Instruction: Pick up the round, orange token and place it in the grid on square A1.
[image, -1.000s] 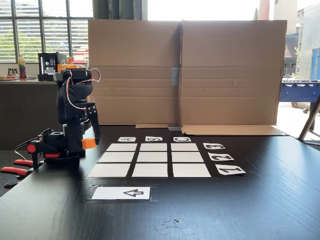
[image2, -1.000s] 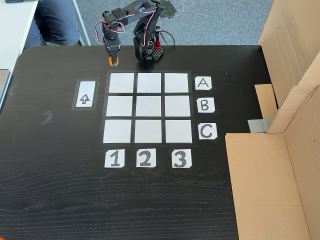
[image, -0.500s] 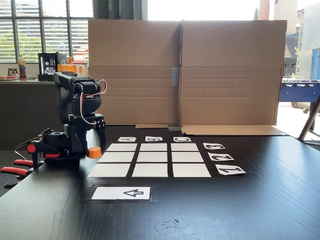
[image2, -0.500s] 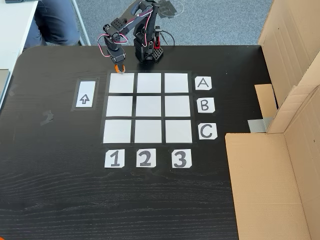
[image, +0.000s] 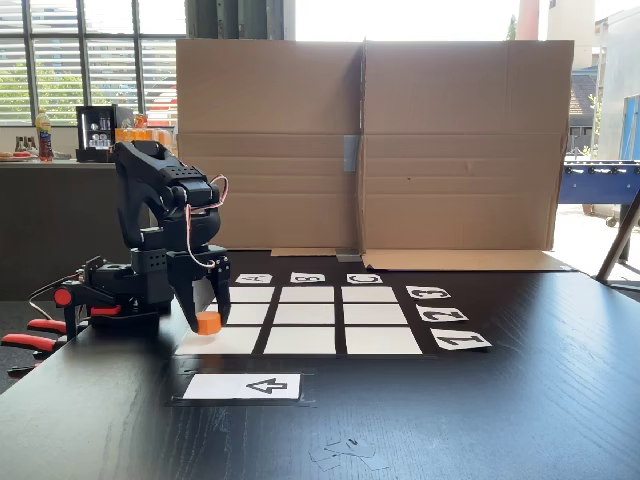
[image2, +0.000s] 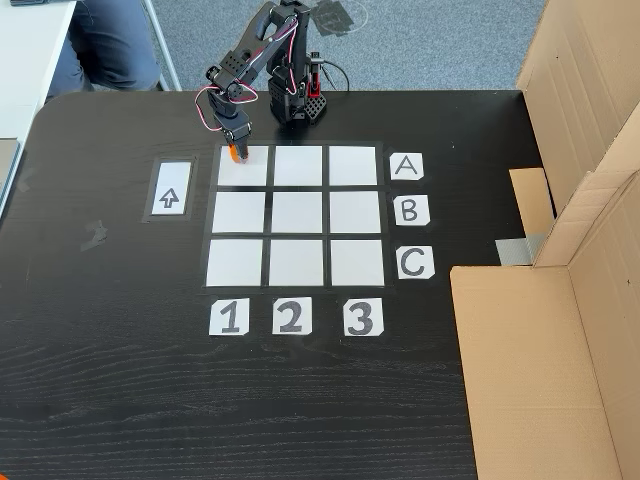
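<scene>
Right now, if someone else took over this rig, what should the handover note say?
Gripper: shut on the orange token, pointing down from the arm.
Token: seen from above, it is over square A1, near that cell's far-left corner. The side-on fixed view cannot settle whether it touches the paper.
Grid: all nine cells bare apart from that corner; the arrow card beside it is empty.
Done: token picked up and carried to A1.
Left: set it fully down, preferably nearer the cell's middle, open the jaws, and pull the arm back.
</scene>
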